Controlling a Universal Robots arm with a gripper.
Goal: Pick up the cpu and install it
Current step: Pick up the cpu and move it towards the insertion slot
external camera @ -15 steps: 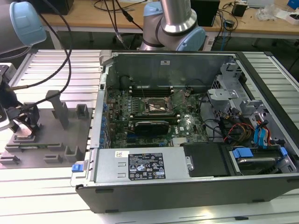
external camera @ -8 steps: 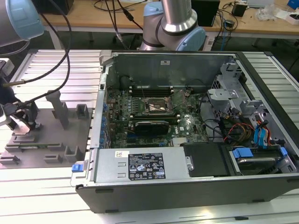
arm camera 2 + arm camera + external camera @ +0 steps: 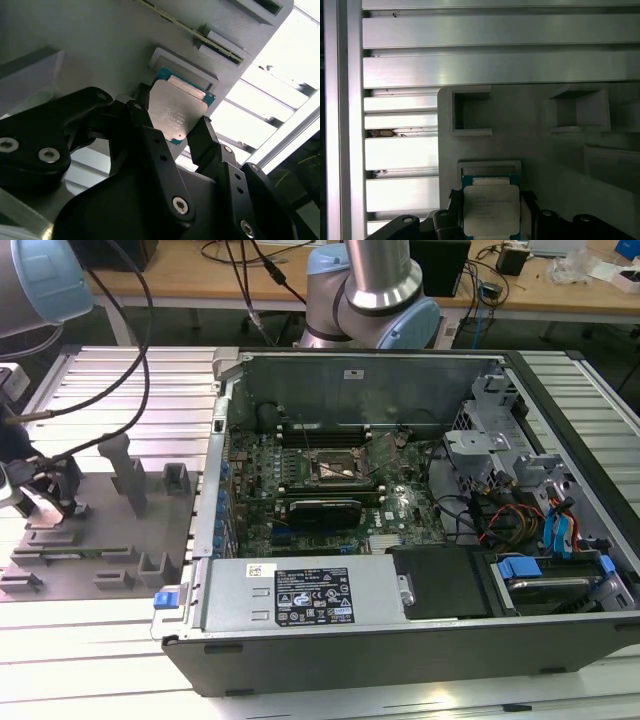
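The gripper (image 3: 172, 131) sat closed to the width of the cpu (image 3: 491, 210), pinching its two edges while it hung just above the grey tray (image 3: 110, 540) at the exterior view's left. This looked like the pick-up step, and lifting it further would call for a straight, level pull. Mid-frame, the open case (image 3: 350, 375) held the board, whose socket (image 3: 335, 468) seemed unfilled.

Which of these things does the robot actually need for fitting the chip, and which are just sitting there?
Needed:
- the cpu, clamped in the tool
- the gray holder tray by it
- the motherboard socket in the open computer case

Just there:
- power supply
- red and orange wires
- cables on the back bench
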